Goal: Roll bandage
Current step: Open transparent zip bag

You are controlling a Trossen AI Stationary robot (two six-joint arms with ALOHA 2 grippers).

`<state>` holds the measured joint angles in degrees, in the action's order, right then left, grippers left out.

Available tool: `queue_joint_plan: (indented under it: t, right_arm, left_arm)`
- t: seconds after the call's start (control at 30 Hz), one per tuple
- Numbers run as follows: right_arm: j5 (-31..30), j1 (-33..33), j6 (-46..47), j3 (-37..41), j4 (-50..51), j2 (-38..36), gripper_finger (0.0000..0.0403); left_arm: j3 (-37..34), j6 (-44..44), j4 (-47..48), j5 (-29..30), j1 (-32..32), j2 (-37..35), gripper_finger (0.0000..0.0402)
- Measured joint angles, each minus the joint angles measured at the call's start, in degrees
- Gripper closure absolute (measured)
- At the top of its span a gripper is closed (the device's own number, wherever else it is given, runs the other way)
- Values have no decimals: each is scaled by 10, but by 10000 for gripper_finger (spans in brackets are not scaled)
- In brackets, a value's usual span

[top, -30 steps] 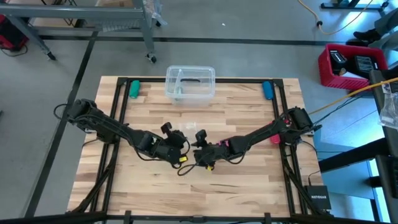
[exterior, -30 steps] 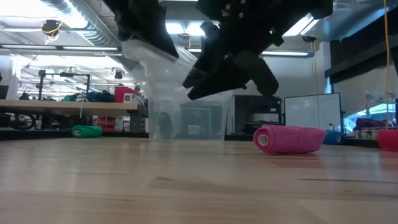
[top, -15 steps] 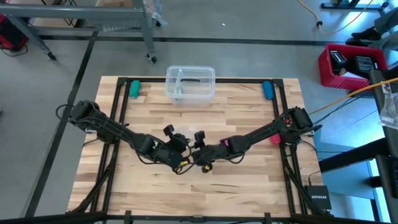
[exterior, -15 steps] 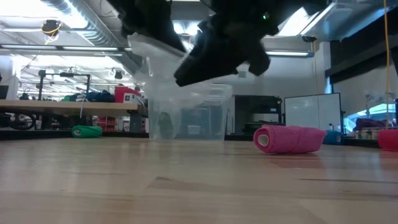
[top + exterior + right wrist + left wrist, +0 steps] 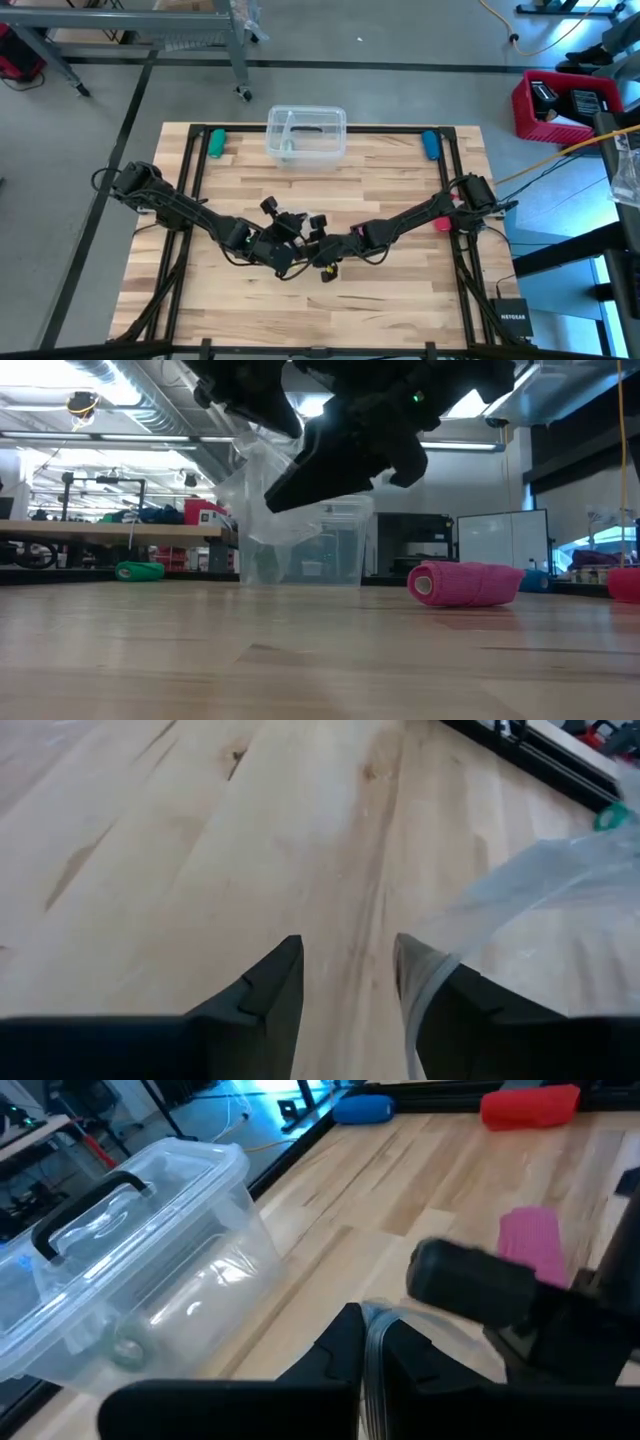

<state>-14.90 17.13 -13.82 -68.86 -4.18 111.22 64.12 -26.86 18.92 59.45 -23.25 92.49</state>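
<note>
I see the pink bandage [image 5: 462, 583] near my dark left gripper [image 5: 365, 1355], which pinches a clear wrapper [image 5: 262, 490]. Beyond it: 1 clear bin [image 5: 130, 1270], pale striped wood table [image 5: 390, 170], green roll [image 5: 215, 142].

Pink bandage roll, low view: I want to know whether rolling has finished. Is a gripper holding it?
No: the pink bandage roll lies alone on the table, with both arms raised well apart from it.

One label only — white letters on a small black box [image 5: 511, 317] on the desk's [image 5: 400, 180] near right corner, in the high view; they seem to read "NETGEAR" — too small to be sure.
</note>
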Motion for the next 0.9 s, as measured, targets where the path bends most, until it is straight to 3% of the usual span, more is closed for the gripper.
queue_joint_plan:
  t: [0.2,0.4,0.67,0.9]
  right_arm:
    - [-25,2,4,0,17,-23,245]
    - [-25,2,21,0,30,-38,245]
    - [-5,2,47,0,50,-83,242]
    - [42,2,72,0,124,-150,175]
  left_arm:
    - [0,-27,30,-21,-12,-1,401]
    - [0,-86,89,-28,-14,-1,401]
    - [0,-89,92,-43,-15,-1,401]
    - [0,-89,92,-43,-15,-1,401]
